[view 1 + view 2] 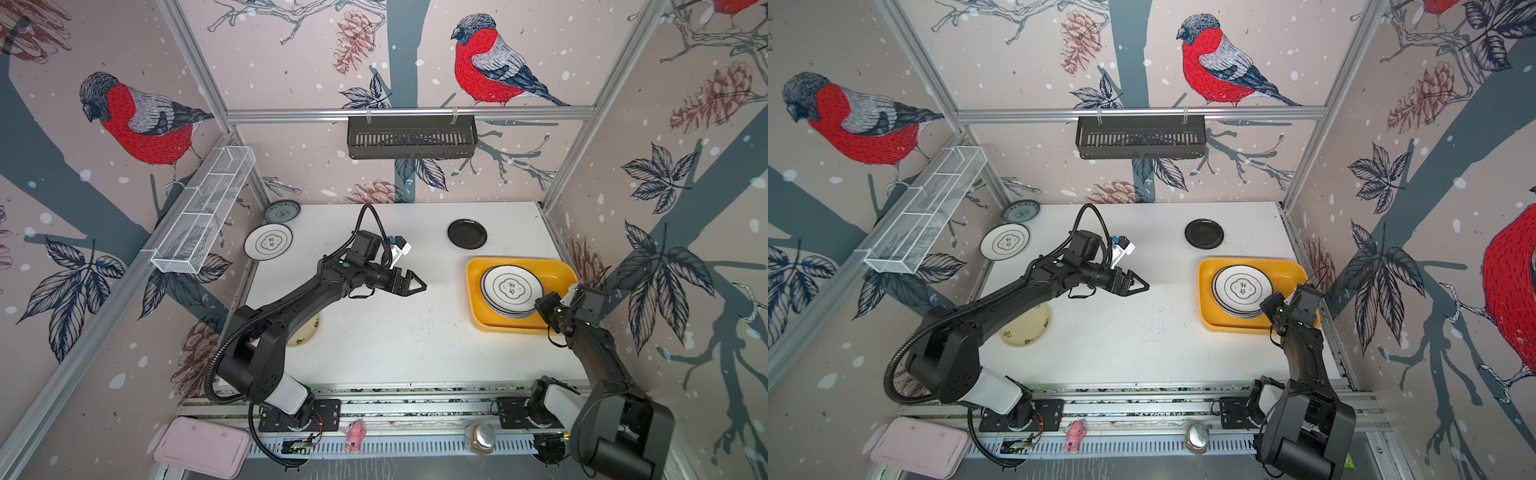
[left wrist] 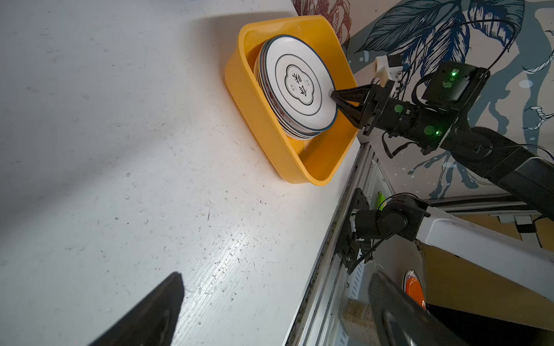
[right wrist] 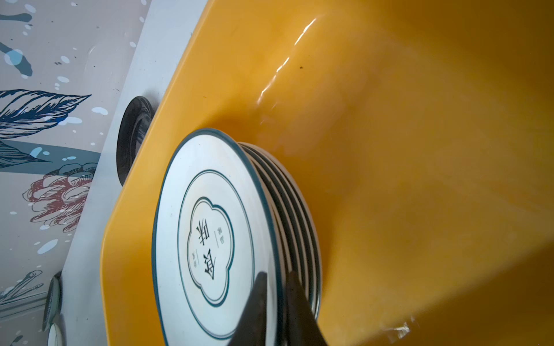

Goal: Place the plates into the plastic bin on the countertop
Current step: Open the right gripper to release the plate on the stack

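White top plate (image 3: pixel 209 233) in yellow bin (image 3: pixel 419 149), rim between fingers (image 3: pixel 254 311) of right end effector (image 3: pixel 277 277), clamping unclear

Plate count
Four lay loose: grey-teal plate (image 1: pixel 282 210), white plate (image 1: pixel 268 242), black plate (image 1: pixel 467 234), cream plate (image 1: pixel 1027 328). One yellow bin (image 1: pixel 473 291) held one stack (image 1: pixel 512 289) of at least five.

top views: overhead, whole countertop (image 1: pixel 374 353) | left wrist: distant, facing plastic bin (image 2: pixel 254 125) | right wrist: close, same bin
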Available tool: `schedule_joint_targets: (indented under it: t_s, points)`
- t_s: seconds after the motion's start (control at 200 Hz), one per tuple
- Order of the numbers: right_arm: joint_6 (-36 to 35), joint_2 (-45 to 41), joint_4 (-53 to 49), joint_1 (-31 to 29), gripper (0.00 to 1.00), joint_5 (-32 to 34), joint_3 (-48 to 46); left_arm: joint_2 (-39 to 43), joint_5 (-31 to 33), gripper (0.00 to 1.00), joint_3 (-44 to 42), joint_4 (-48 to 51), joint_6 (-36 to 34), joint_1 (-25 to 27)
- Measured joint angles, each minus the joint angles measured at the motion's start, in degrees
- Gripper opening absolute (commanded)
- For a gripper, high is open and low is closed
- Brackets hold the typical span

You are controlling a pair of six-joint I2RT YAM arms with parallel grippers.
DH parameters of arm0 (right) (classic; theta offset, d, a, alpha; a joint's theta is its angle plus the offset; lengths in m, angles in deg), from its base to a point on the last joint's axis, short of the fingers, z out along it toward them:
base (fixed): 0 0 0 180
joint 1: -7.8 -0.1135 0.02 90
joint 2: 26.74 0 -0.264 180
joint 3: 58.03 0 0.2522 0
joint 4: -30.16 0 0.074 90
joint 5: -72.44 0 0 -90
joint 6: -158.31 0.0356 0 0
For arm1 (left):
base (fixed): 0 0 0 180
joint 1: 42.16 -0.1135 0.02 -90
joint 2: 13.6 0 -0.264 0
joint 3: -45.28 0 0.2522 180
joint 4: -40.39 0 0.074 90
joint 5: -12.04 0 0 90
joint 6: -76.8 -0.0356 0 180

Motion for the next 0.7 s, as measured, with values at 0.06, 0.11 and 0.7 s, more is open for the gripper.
schedule_joint_targets:
  t_s: [0.06, 0.11, 0.7]
  points:
    - [-0.07, 0.07, -0.09, 0.0, 0.27, 0.0, 0.0, 0.0, 0.35, 0.96, 0.0, 0.02, 0.0, 0.0]
    - [-0.13, 0.07, -0.11, 0.0, 0.29, 0.0, 0.0, 0.0, 0.61, 0.96, 0.0, 0.02, 0.0, 0.0]
    - [-1.07, -6.49, -2.78, -0.63, 0.83, 1.03, 1.22, 1.62, 4.72, 0.96, -1.66, -0.74, 2.08, -4.04]
